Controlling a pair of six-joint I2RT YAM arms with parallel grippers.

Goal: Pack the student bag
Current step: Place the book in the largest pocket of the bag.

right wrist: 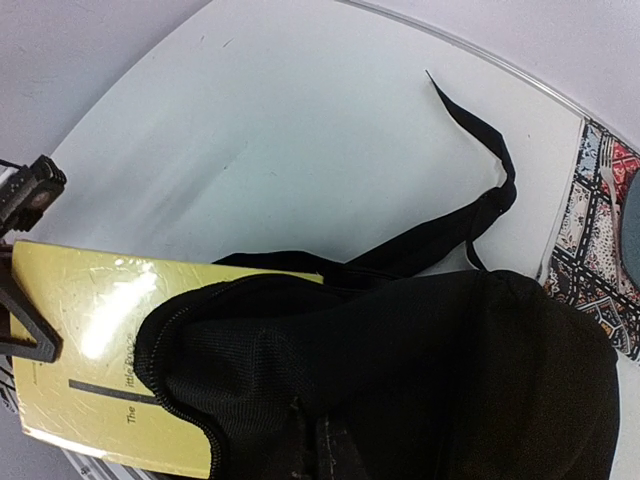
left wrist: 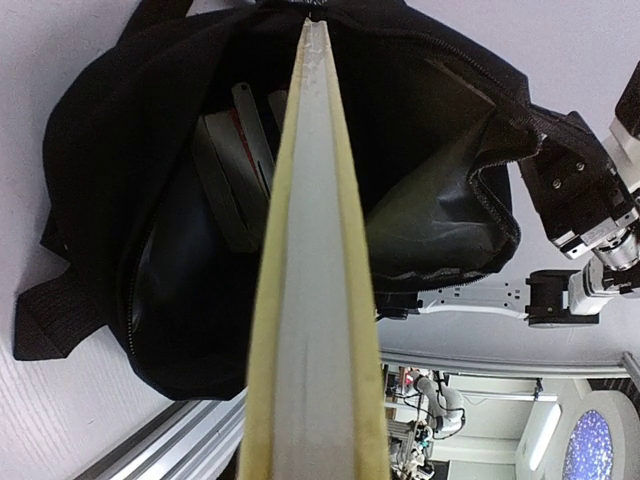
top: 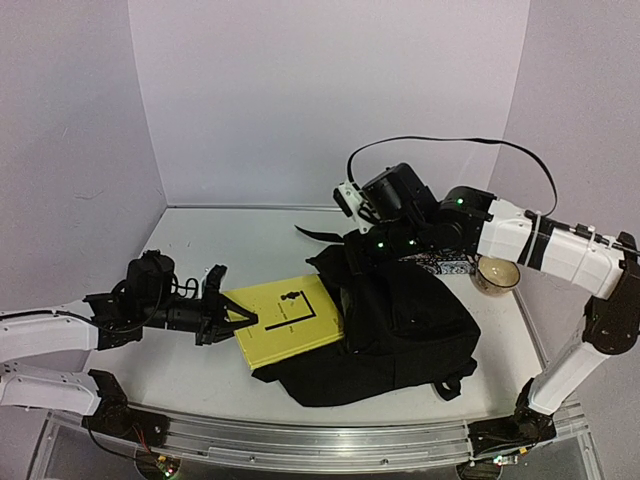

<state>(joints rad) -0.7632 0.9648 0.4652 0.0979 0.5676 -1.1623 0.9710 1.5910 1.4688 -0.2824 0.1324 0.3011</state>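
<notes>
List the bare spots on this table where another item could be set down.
Bare table lies at the far left, between the back wall, the loose strap and the yellow book; a narrower strip runs between the left gripper and the near edge. Crowded: the backpack, patterned mat and bowl fill the right.

Large soft black fabric backpack (top: 400,330) — slumped on its side on the white surface (top: 200,250), right of centre, mouth facing left. Zip undone, opening gaping wide with its upper lip lifted. Inside, flat pale items (left wrist: 235,150) stand against one wall. A thin yellow book (top: 285,320) sits partway into the mouth. One black strap (right wrist: 480,215) trails loose behind — curled on the surface.
</notes>
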